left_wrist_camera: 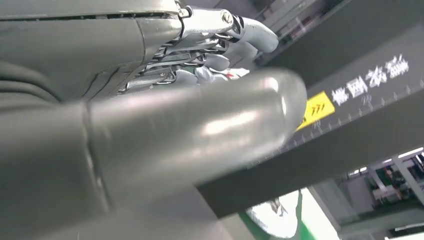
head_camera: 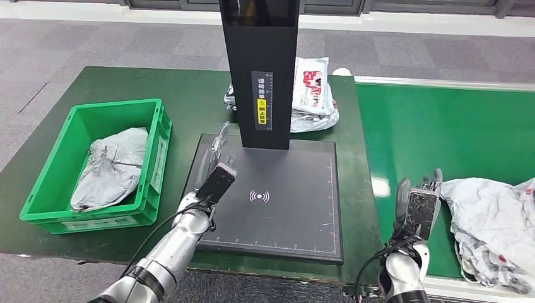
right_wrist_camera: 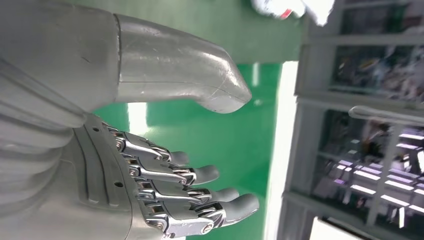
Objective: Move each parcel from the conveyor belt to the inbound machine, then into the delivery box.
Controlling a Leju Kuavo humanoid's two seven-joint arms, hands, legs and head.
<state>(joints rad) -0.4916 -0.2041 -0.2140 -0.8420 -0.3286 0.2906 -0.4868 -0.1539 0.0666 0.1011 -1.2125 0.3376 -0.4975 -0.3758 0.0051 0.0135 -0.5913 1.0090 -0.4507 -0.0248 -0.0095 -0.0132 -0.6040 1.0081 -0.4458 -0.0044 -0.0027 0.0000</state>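
Two silver metal arms with jointed segments, each trailed by a thin black cable near the wrist. The many-fingered left hand [head_camera: 213,165] carries a glossy black rectangular plate on its back; the many-fingered right hand [head_camera: 419,203] has the same plate, speckled with reflections. Close up, thick smooth grey thumbs [right_wrist_camera: 180,70], a ribbed grey cover, and chrome linkages with small screws ending in grey fingertips [right_wrist_camera: 242,203].
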